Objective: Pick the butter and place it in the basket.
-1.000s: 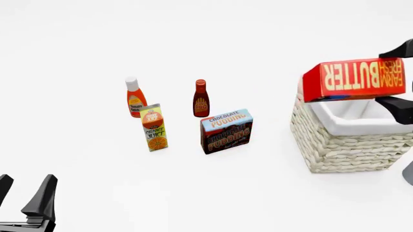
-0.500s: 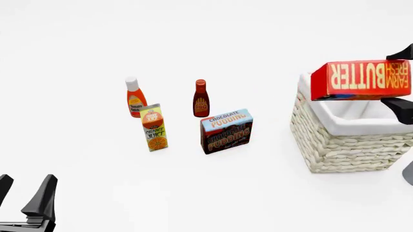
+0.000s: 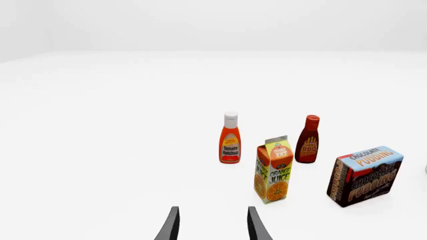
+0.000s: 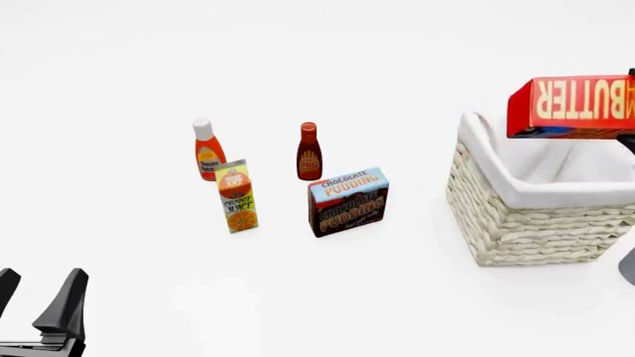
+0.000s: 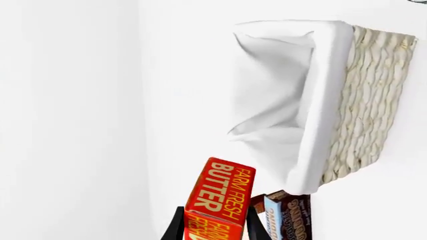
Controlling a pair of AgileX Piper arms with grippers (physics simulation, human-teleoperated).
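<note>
The butter (image 4: 573,106), a red carton with yellow lettering, hangs in the air above the basket's (image 4: 526,223) far right part and is cut off by the front view's right edge. In the right wrist view my right gripper (image 5: 213,227) is shut on the butter (image 5: 220,192), one finger on each side, and the basket's white liner (image 5: 320,100) lies beyond it. Only a dark sliver of that gripper shows at the front view's right edge. My left gripper (image 4: 36,299) stays low at the near left, open and holding nothing, as the left wrist view (image 3: 212,226) also shows.
Mid-table stand a ketchup bottle (image 4: 207,152), a BBQ sauce bottle (image 4: 308,152), an orange juice carton (image 4: 238,197) and the Chocolate Pudding box (image 4: 347,201). All are left of the basket. The pudding box (image 5: 283,217) also peeks in behind the butter.
The butter has moved right and slightly up in my right gripper, from over the basket's left rim to over its far right part. My left arm has not moved.
</note>
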